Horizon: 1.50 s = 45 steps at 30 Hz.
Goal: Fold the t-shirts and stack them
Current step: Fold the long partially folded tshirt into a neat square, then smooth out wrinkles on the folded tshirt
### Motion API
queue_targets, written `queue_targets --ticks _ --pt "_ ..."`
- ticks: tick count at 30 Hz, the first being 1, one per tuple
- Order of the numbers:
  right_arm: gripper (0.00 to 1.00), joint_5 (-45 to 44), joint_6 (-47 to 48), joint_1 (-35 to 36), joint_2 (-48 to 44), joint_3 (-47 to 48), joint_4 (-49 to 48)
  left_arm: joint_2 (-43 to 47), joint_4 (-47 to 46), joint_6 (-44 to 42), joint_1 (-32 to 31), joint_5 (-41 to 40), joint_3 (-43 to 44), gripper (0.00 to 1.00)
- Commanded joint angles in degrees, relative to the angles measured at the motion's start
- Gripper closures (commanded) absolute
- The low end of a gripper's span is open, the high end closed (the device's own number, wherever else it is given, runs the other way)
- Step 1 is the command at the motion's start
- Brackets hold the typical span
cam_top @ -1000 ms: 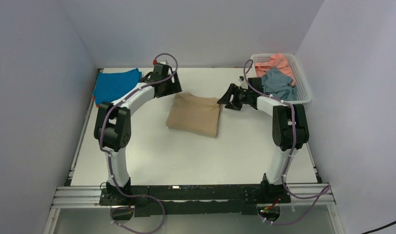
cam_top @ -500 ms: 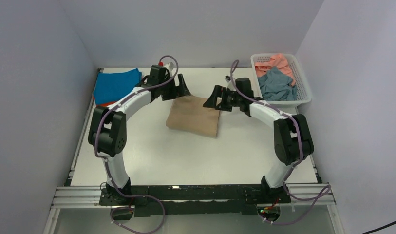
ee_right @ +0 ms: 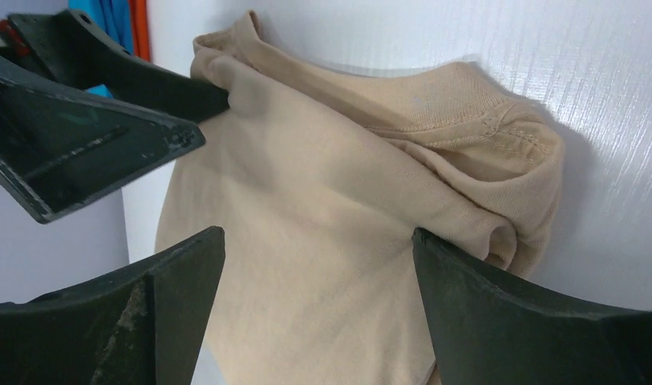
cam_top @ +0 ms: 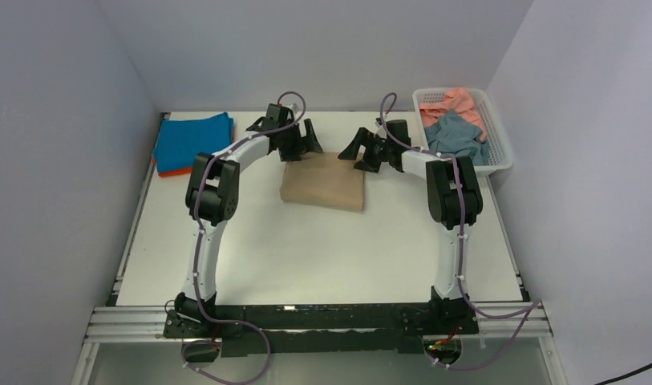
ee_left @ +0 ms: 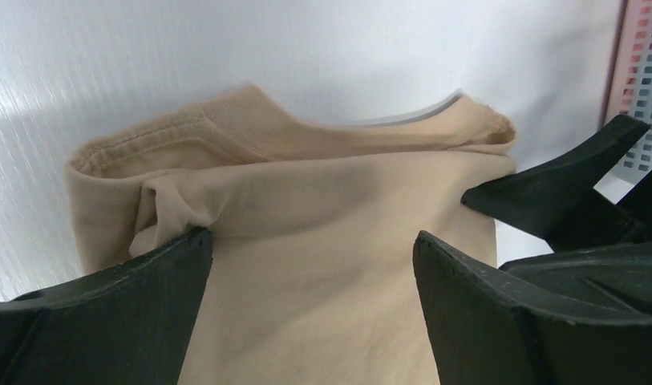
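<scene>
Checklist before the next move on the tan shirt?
1. Left gripper open, fingers straddling the folded tan-beige cloth t-shirt's far edge: ok.
2. Right gripper open over the same edge: ok.
3. Fingers touching cloth: cannot tell.
4. Grippers apart: ok, though close.
5. Folded bright blue t-shirt on orange t-shirt, far left: ok.
6. White plastic lattice basket emptied: not ok, salmon pink t-shirt, grey-blue t-shirt inside.
</scene>
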<state>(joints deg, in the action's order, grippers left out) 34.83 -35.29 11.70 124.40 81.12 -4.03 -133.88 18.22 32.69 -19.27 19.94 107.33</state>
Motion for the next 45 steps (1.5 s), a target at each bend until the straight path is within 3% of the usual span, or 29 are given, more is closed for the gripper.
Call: queue_targets --ticks 1,9,15,22,25,28,33,39,45 --pt "0.10 -5.3 -1.3 0.1 3.8 -2.9 5.2 -0.9 4.6 1.7 0.5 -1.2 -4.1 0.01" --pt "0.06 -6.3 2.6 2.4 -9.9 -14.9 6.3 18.1 -3.6 1.0 -0.1 -0.8 -26.4 0.00" --pt "0.00 -8.9 5.4 3.0 -21.8 -14.0 8.2 26.5 2.3 -2.4 -0.8 -3.8 -21.2 0.01" --pt "0.00 -4.8 2.7 8.6 -35.2 -26.2 0.4 39.3 -10.0 1.9 -5.4 6.7 -39.7 0.01" --pt "0.00 -1.0 -2.2 10.5 -38.6 -34.5 -7.5 39.9 -14.3 4.2 -7.0 10.5 -46.2 0.00" --pt "0.00 -0.8 -5.1 10.7 -38.5 -40.5 -12.2 38.1 -17.1 5.7 -8.1 9.4 -49.5 0.01" --pt "0.00 -5.9 -4.5 9.7 -33.4 -44.1 -9.6 33.6 -11.3 4.8 -8.2 2.1 -51.9 0.00" --pt "0.00 -11.0 -4.3 8.1 -32.3 -49.6 -6.5 34.4 -11.9 4.8 -7.8 -3.4 -61.6 0.01" --pt "0.00 -13.5 -3.0 8.0 -36.6 -51.0 -3.6 36.9 -10.8 3.3 -7.7 -5.5 -59.6 0.01"
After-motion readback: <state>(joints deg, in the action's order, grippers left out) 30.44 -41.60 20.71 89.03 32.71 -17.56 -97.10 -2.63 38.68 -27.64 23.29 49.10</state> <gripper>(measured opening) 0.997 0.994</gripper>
